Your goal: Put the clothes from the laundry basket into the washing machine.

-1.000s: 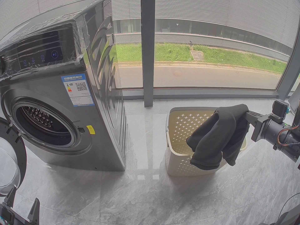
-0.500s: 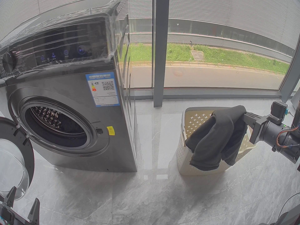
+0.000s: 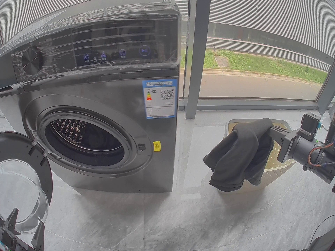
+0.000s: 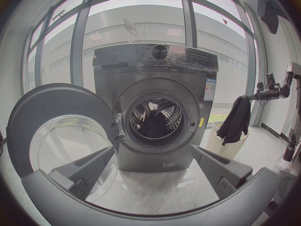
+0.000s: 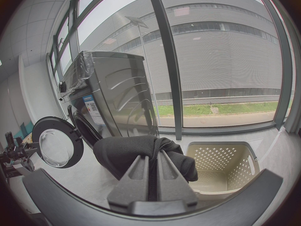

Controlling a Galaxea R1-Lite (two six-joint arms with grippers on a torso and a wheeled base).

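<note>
Above laundry basket [image 3: 279,164] | dark garment [image 3: 237,154] pinched between right fingers [image 5: 171,176]

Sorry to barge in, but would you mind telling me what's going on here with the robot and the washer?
The robot is loading laundry. Its right gripper is shut on a dark garment, which hangs from the fingers just above the cream laundry basket. The part of the basket that shows holds no other clothes. The washing machine stands to the left with its round door swung open. The left gripper is open and holds nothing, low down near that door.
</note>
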